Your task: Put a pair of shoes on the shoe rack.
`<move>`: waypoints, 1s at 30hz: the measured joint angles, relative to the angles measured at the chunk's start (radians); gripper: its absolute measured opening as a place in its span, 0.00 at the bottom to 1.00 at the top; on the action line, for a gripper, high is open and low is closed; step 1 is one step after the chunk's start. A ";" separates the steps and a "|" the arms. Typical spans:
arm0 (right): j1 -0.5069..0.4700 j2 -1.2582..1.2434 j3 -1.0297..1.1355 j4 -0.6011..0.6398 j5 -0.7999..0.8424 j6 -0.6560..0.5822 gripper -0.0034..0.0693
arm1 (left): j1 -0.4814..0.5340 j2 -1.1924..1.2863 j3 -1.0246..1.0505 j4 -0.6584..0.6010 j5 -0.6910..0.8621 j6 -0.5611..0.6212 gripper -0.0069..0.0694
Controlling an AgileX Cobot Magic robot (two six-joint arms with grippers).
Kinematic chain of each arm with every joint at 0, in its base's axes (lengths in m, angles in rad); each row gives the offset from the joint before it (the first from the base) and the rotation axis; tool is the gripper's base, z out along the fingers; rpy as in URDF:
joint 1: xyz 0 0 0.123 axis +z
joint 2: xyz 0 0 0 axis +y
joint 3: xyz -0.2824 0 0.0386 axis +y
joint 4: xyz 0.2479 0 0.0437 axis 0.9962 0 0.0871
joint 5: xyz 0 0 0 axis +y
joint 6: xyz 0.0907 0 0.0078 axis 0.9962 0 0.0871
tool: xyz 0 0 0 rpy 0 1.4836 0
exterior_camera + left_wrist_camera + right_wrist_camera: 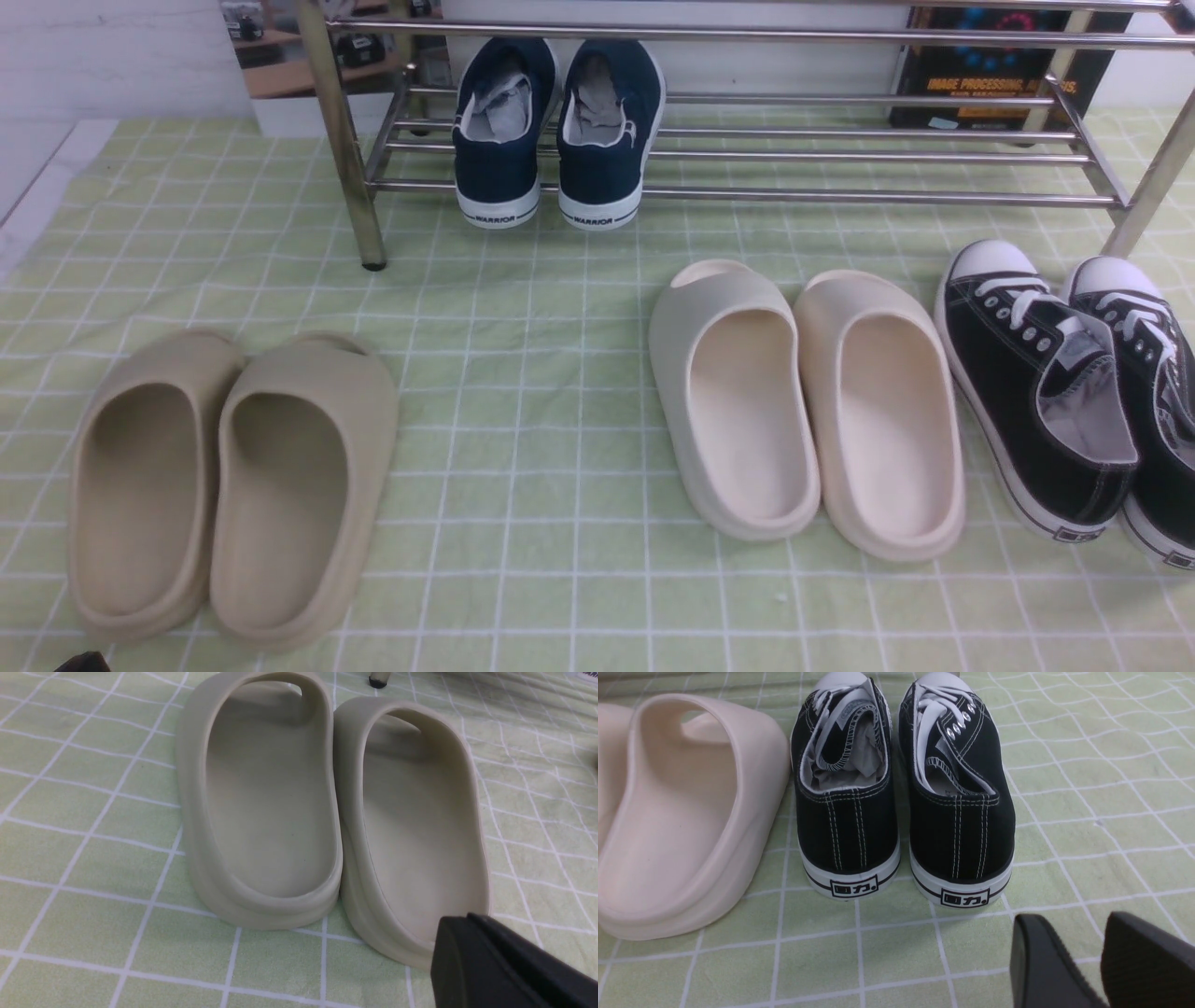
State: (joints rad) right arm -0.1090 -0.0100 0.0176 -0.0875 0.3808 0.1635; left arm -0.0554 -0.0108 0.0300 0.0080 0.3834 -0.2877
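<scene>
Navy-blue canvas slip-on sneakers (599,173) rest side by side on the lower tier of the chrome shoe rack (887,195), near its left end, with heels toward the robot and slightly over the front bar. The placing seems to be complete, so I judge that the good step is to leave them alone. The left gripper (460,938) is closed, with nothing between its tips; the right gripper (1073,942) stands open and grasps nothing. If a correction is wanted, it should be a light, level push on the white rubber heels (not on the soft canvas, which could fold), equally for both shoes, because a push on one side could turn them.

Both navy heels carry the word "WARRIOR". On the heels of the black lace-up sneakers (850,830), the label reads "回力". Behind the rack, a dark printed cover (1004,70) shows "IMAGE PROCESSING"; its following words are partly unclear to me.
</scene>
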 joint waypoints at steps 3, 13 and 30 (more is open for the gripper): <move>0.000 0.000 0.000 0.000 0.000 0.000 0.38 | 0.000 0.000 0.000 0.000 0.000 0.000 0.08; 0.000 0.000 0.000 0.000 0.000 0.000 0.38 | 0.000 0.000 0.000 0.000 0.000 0.000 0.09; 0.000 0.000 0.000 0.000 0.000 0.000 0.38 | 0.000 0.000 0.000 0.000 0.000 0.000 0.11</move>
State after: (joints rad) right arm -0.1090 -0.0100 0.0176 -0.0875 0.3808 0.1635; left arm -0.0554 -0.0108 0.0300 0.0080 0.3834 -0.2878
